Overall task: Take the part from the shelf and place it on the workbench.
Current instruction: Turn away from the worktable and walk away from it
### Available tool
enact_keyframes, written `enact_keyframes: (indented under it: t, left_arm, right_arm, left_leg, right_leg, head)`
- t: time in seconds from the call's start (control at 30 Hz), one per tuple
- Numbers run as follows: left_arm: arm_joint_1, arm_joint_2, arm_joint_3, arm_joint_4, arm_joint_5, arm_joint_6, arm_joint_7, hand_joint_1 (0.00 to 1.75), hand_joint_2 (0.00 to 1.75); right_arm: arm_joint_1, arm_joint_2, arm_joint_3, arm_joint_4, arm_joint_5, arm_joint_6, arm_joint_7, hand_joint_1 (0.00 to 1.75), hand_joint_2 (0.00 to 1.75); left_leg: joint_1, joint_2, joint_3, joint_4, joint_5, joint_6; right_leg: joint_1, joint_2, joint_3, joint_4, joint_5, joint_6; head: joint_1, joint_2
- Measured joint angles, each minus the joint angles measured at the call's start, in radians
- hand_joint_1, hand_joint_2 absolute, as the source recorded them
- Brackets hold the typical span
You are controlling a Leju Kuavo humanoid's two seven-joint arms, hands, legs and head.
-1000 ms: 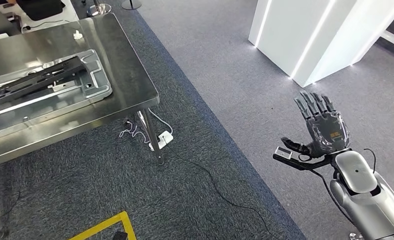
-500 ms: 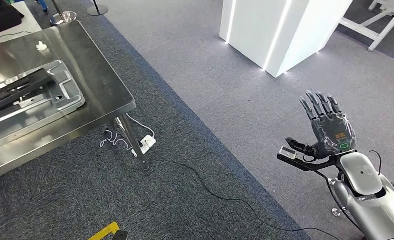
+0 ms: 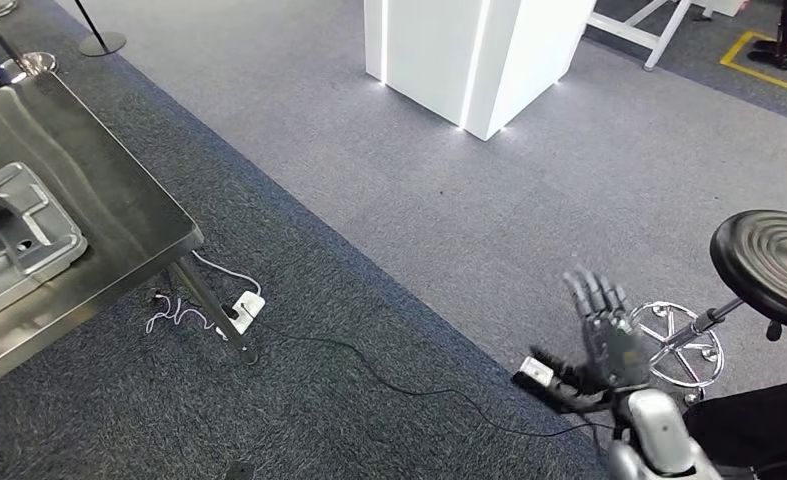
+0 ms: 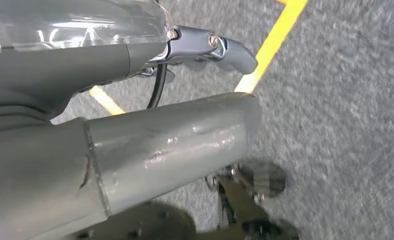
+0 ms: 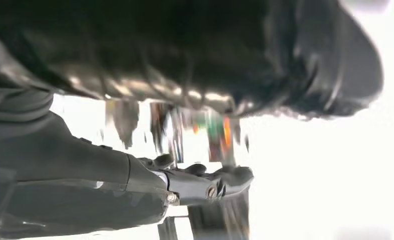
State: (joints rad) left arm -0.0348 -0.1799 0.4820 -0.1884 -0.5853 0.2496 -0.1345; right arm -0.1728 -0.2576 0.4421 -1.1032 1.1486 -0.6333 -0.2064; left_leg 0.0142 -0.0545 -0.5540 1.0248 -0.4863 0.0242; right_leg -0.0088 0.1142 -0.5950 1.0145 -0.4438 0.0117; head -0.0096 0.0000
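Note:
The steel workbench (image 3: 109, 190) runs along the left edge of the head view. A stamped metal panel (image 3: 24, 225) lies on it, cut off by the picture's edge. My right hand (image 3: 606, 335) is raised at the lower right, far from the bench, with its fingers spread and nothing in it. The right wrist view shows that hand (image 5: 200, 182) against a bright, blurred background. My left hand (image 4: 184, 100) hangs over grey carpet with a yellow floor line; thumb and fingers are apart and hold nothing.
A white lit pillar (image 3: 459, 50) stands at the top centre. A black round stool (image 3: 769, 255) is close to my right arm. A power strip (image 3: 244, 305) and a black cable lie on the carpet by the bench leg. Stanchion bases (image 3: 99, 42) stand top left.
The whole view has swung to the right: the bench has slid toward the left edge and the stool has come into sight. My right hand now sits lower in the picture, still spread.

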Motion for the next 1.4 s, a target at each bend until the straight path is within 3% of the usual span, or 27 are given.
enact_keyframes:
  t: [0.03,0.1,0.2,0.23,0.27,0.3,0.33,0.4,0.47,0.53,0.57,0.63,0.7,0.77,0.8,0.83,0.9,0.97,1.0,1.07,1.13,1.2,1.27,1.3,1.33,1.4]
  left_arm:
    - [-0.001,-0.002,0.004,0.000,0.001,0.003,0.000,0.00,0.00]
    - [-0.001,-0.006,0.012,0.000,0.002,0.005,-0.001,0.00,0.00]
    - [0.003,-0.010,0.019,0.000,0.002,0.005,-0.002,0.00,0.00]
    - [0.005,-0.011,0.021,0.000,0.002,0.005,-0.002,0.00,0.00]
    - [0.006,-0.011,0.022,0.000,0.002,0.005,-0.002,0.00,0.00]
    - [0.006,-0.011,0.024,0.000,0.002,0.005,-0.002,0.00,0.00]
    - [0.006,-0.012,0.025,0.000,0.002,0.005,-0.002,0.00,0.00]
    - [0.005,-0.013,0.026,0.000,0.002,0.005,-0.002,0.00,0.00]
    - [0.004,-0.014,0.027,0.000,0.001,0.005,-0.002,0.00,0.00]
    - [0.001,-0.015,0.028,0.000,0.001,0.006,-0.002,0.00,0.00]
    - [0.000,-0.016,0.028,0.000,0.001,0.006,-0.002,0.00,0.00]
    - [0.000,-0.017,0.031,0.000,0.001,0.009,-0.003,0.00,0.00]
    - [0.003,-0.017,0.038,0.000,0.000,0.013,-0.004,0.00,0.00]
    - [0.007,-0.017,0.046,0.000,0.000,0.017,-0.005,0.00,0.00]
    - [0.009,-0.017,0.050,0.000,0.000,0.019,-0.006,0.00,0.00]
    - [0.011,-0.017,0.054,0.000,0.000,0.021,-0.007,0.00,0.00]
    - [0.012,-0.017,0.064,0.000,0.002,0.025,-0.012,0.00,0.00]
    - [0.012,-0.016,0.073,0.000,0.006,0.028,-0.016,0.00,0.00]
    - [0.012,-0.016,0.077,0.000,0.008,0.029,-0.017,0.00,0.00]
    - [0.010,-0.016,0.084,0.000,0.009,0.031,-0.017,0.00,0.00]
    - [0.008,-0.017,0.090,-0.001,0.010,0.031,-0.017,0.00,0.00]
    - [0.010,-0.018,0.095,0.000,0.010,0.029,-0.017,0.00,0.00]
    - [0.012,-0.018,0.100,0.000,0.011,0.027,-0.017,0.00,0.00]
    - [0.011,-0.018,0.102,0.000,0.011,0.026,-0.017,0.00,0.00]
    - [0.010,-0.018,0.103,0.000,0.012,0.024,-0.015,0.00,0.00]
    - [0.008,-0.019,0.105,0.000,0.012,0.023,-0.013,0.00,0.00]
  right_arm:
    - [0.034,0.036,-0.002,0.041,-0.028,-0.015,-0.014,0.00,0.00]
    - [0.086,0.088,-0.003,0.105,-0.057,-0.038,-0.030,0.00,0.00]
    - [0.107,0.134,-0.008,0.172,-0.072,-0.053,-0.040,0.00,0.00]
    - [0.110,0.145,-0.009,0.192,-0.075,-0.054,-0.042,0.00,0.00]
    - [0.115,0.153,-0.010,0.207,-0.077,-0.054,-0.043,0.00,0.00]
    - [0.118,0.159,-0.010,0.220,-0.077,-0.054,-0.045,0.00,0.00]
    - [0.121,0.163,-0.011,0.229,-0.078,-0.054,-0.046,0.00,0.00]
    - [0.120,0.171,-0.015,0.244,-0.078,-0.054,-0.046,0.00,0.00]
    - [0.118,0.178,-0.019,0.253,-0.078,-0.055,-0.047,0.00,0.00]
    - [0.120,0.182,-0.021,0.262,-0.083,-0.054,-0.047,0.00,0.00]
    - [0.121,0.185,-0.022,0.269,-0.093,-0.050,-0.050,0.00,0.00]
    - [0.121,0.199,-0.024,0.299,-0.133,-0.043,-0.060,0.00,0.00]
    - [0.117,0.223,-0.027,0.373,-0.194,-0.041,-0.071,0.00,0.00]
    - [0.116,0.250,-0.044,0.487,-0.275,-0.031,-0.062,0.00,0.00]
    - [0.120,0.261,-0.060,0.551,-0.316,-0.015,-0.045,0.00,0.00]
    - [0.126,0.268,-0.078,0.611,-0.354,0.009,-0.023,0.00,0.00]
    - [0.145,0.275,-0.118,0.707,-0.415,0.078,0.032,0.00,0.00]
    - [0.160,0.273,-0.160,0.774,-0.468,0.156,0.098,0.00,0.00]
    - [0.166,0.272,-0.184,0.802,-0.494,0.195,0.133,0.00,0.00]
    - [0.179,0.270,-0.235,0.846,-0.543,0.252,0.186,0.00,0.00]
    - [0.188,0.271,-0.275,0.872,-0.574,0.275,0.207,0.00,0.00]
    - [0.186,0.277,-0.307,0.886,-0.601,0.284,0.222,0.00,0.00]
    - [0.182,0.284,-0.338,0.896,-0.627,0.291,0.237,0.00,0.00]
    - [0.182,0.287,-0.354,0.900,-0.638,0.294,0.242,0.00,0.00]
    - [0.182,0.288,-0.369,0.904,-0.646,0.297,0.246,0.00,0.00]
    - [0.181,0.289,-0.394,0.911,-0.658,0.299,0.250,0.00,0.00]
  left_leg:
    - [0.001,0.010,0.003,-0.005,0.003,0.007]
    - [0.000,0.031,0.010,-0.020,0.011,0.022]
    - [-0.003,0.071,0.013,-0.028,0.013,0.032]
    - [-0.004,0.086,0.013,-0.028,0.011,0.032]
    - [-0.005,0.100,0.014,-0.027,0.009,0.032]
    - [-0.005,0.112,0.016,-0.027,0.007,0.030]
    - [-0.005,0.124,0.019,-0.027,0.005,0.028]
    - [-0.007,0.146,0.028,-0.027,-0.002,0.020]
    - [-0.009,0.163,0.037,-0.028,-0.009,0.008]
    - [-0.009,0.181,0.046,-0.032,-0.012,-0.005]
    - [-0.007,0.177,0.049,-0.028,-0.017,-0.011]
    - [-0.004,0.132,0.033,0.022,-0.054,-0.021]
    - [-0.001,0.078,-0.024,0.146,-0.121,-0.025]
    - [-0.002,0.064,-0.075,0.245,-0.152,-0.026]
    - [-0.002,0.062,-0.078,0.244,-0.138,-0.024]
    - [-0.002,0.058,-0.065,0.207,-0.107,-0.021]
    - [-0.002,0.015,-0.010,0.077,-0.037,-0.011]
    - [-0.003,-0.023,0.022,-0.002,-0.011,-0.003]
    - [-0.005,-0.026,0.025,-0.011,-0.014,0.001]
    - [-0.007,0.000,0.032,-0.019,-0.009,0.013]
    - [-0.004,0.029,0.040,-0.033,0.000,0.029]
    - [-0.006,0.061,0.042,-0.039,0.002,0.037]
    - [-0.008,0.095,0.040,-0.038,-0.001,0.037]
    - [-0.008,0.109,0.041,-0.038,-0.003,0.035]
    - [-0.008,0.122,0.042,-0.038,-0.006,0.033]
    - [-0.008,0.143,0.051,-0.035,-0.013,0.024]
  right_leg:
    - [-0.003,0.006,-0.001,-0.001,0.000,0.006]
    - [-0.005,-0.021,-0.016,0.025,-0.017,0.015]
    - [-0.005,-0.094,-0.104,0.197,-0.104,0.024]
    - [-0.007,-0.104,-0.134,0.255,-0.123,0.026]
    - [-0.008,-0.109,-0.148,0.283,-0.126,0.028]
    - [-0.010,-0.113,-0.139,0.268,-0.108,0.028]
    - [-0.010,-0.120,-0.109,0.214,-0.078,0.027]
    - [-0.006,-0.156,-0.025,0.067,-0.023,0.020]
    - [0.003,-0.177,0.015,-0.006,-0.007,0.009]
    - [0.008,-0.157,0.014,-0.011,-0.008,-0.001]
    - [0.006,-0.146,0.017,-0.016,-0.005,-0.007]
    - [0.000,-0.124,0.023,-0.026,0.003,-0.021]
    - [-0.001,-0.101,0.023,-0.029,0.007,-0.030]
    - [0.002,-0.075,0.022,-0.026,0.006,-0.031]
    - [0.003,-0.061,0.022,-0.024,0.005,-0.031]
    - [0.003,-0.048,0.022,-0.021,0.004,-0.030]
    - [0.004,-0.023,0.020,-0.012,-0.001,-0.025]
    - [0.003,-0.002,0.014,-0.003,-0.005,-0.015]
    - [0.002,0.009,0.011,-0.002,-0.005,-0.008]
    - [-0.003,0.023,0.006,-0.001,-0.003,0.005]
    - [-0.001,-0.020,-0.013,0.036,-0.028,0.014]
    - [-0.002,-0.082,-0.069,0.150,-0.093,0.022]
    - [-0.009,-0.104,-0.124,0.265,-0.141,0.032]
    - [-0.013,-0.109,-0.128,0.277,-0.137,0.036]
    - [-0.017,-0.115,-0.108,0.246,-0.115,0.039]
    - [-0.021,-0.152,-0.025,0.107,-0.057,0.040]
  head:
    - [0.000,0.000]
    - [0.001,0.000]
    - [0.005,0.000]
    - [0.005,0.000]
    - [0.006,0.000]
    - [0.006,0.000]
    - [0.006,0.000]
    - [0.006,0.000]
    - [0.005,0.000]
    - [0.005,0.000]
    - [0.004,0.000]
    - [0.003,0.000]
    - [0.002,0.000]
    - [0.002,0.000]
    - [0.002,0.000]
    - [0.002,0.000]
    - [0.002,0.000]
    - [0.003,0.000]
    - [0.003,0.000]
    - [0.003,0.000]
    - [0.006,0.000]
    - [0.009,0.000]
    - [0.009,0.000]
    - [0.009,0.000]
    - [0.009,0.000]
    - [0.009,0.000]
